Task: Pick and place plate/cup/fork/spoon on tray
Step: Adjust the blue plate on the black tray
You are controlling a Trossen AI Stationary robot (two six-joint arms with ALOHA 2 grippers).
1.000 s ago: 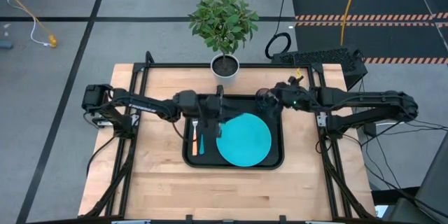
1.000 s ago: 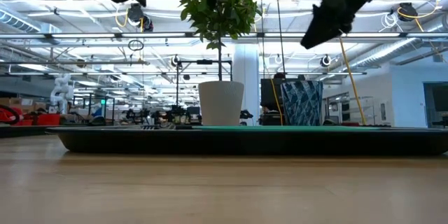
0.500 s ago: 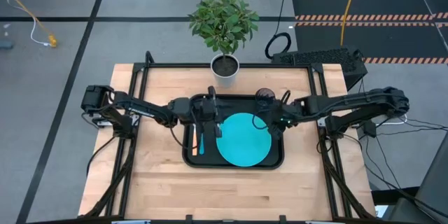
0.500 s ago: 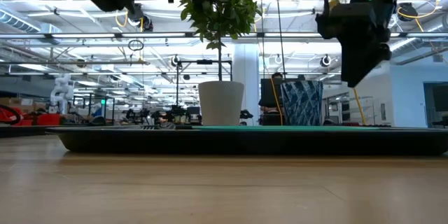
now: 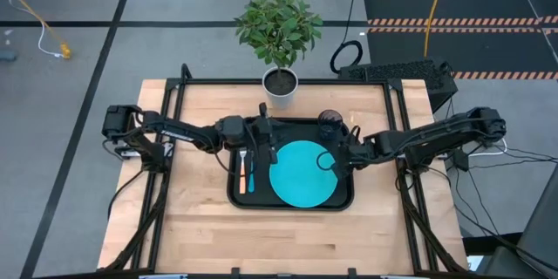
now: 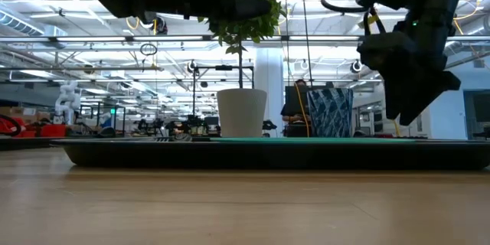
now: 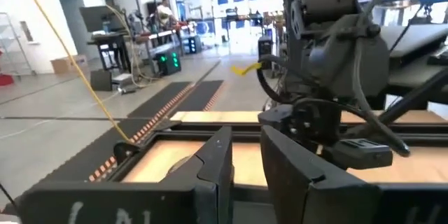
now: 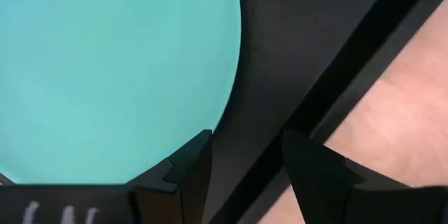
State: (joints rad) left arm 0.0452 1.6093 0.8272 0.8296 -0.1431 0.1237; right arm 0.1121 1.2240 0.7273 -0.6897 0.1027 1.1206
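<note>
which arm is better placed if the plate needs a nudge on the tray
Right. The right gripper hangs at the plate's right edge, fingers apart; its wrist view looks straight down on plate and tray. The left gripper sits over the tray's left part, near the fork and spoon.

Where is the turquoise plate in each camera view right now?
High view: the plate lies in the right half of the tray.
Low view: only a thin turquoise edge shows above the tray's rim.
Left wrist view: not in it.
Right wrist view: the plate fills much of the picture, beside the right gripper.
Shared landmark: the black tray.
</note>
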